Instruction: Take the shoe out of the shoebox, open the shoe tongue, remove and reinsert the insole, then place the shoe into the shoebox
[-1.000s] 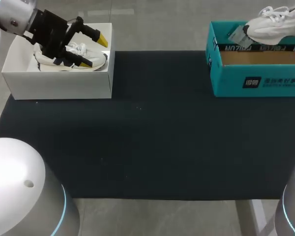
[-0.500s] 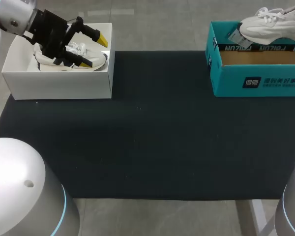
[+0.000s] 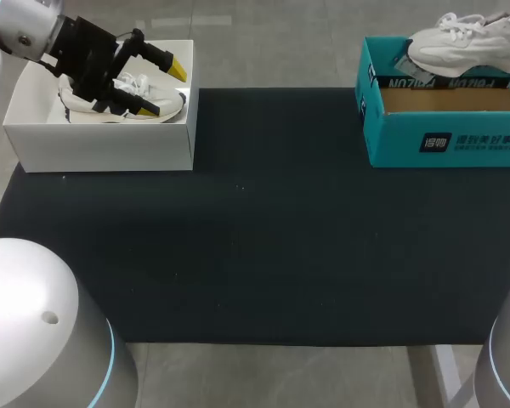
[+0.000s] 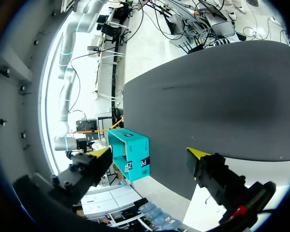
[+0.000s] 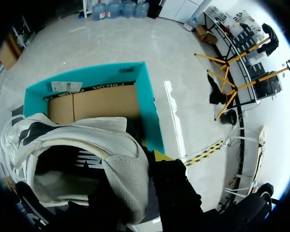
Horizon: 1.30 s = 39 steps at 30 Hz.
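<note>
Dark mat [image 3: 255, 221] covers the surface. Right pincer [image 5: 133, 166] appears clamped on the heel collar of the white shoe [image 3: 463, 47], with only one yellow tip visible. The shoe hangs over the teal shoebox [image 3: 442, 140]. Left pincer [image 3: 165, 88] is spread wide and holds nothing, above the white box [image 3: 102, 149] containing a second shoe [image 3: 134, 84].

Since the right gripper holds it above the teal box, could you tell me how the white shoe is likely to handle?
The shoe is probably light, as the right gripper holds it up by the heel alone. Its padded upper looks soft, so it may flex. Loose laces might snag on the teal box.
</note>
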Available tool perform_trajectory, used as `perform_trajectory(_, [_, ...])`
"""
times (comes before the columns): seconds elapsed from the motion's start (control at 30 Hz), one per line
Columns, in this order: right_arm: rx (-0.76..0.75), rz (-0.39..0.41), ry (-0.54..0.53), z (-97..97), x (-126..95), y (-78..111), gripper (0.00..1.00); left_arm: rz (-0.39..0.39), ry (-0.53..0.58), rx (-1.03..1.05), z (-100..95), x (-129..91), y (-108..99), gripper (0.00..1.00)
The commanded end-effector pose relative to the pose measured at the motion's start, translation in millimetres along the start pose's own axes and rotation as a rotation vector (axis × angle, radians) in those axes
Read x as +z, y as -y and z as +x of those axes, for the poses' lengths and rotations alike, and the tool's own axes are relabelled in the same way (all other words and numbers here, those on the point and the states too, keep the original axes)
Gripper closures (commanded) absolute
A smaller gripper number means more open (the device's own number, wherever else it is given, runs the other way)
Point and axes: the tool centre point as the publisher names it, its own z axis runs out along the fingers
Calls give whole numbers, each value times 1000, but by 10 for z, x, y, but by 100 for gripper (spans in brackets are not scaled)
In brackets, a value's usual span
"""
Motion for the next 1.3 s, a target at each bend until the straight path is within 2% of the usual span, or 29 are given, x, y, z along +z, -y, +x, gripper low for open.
perform_trajectory(0.03, [6, -18, 0, 87, 157, 84, 100, 0, -2, 1, -2, 1, -1, 0])
perform_trajectory(0.4, [40, -14, 23, 157, 487, 216, 100, 0, -2, 1, -2, 1, -1, 0])
perform_trajectory(0.73, [91, -9, 20, 230, 923, 254, 100, 0, -2, 1, -2, 1, -1, 0])
perform_trajectory(1.3, [-14, 76, 77, 290, 1443, 425, 100, 0, -2, 1, -2, 1, -1, 0])
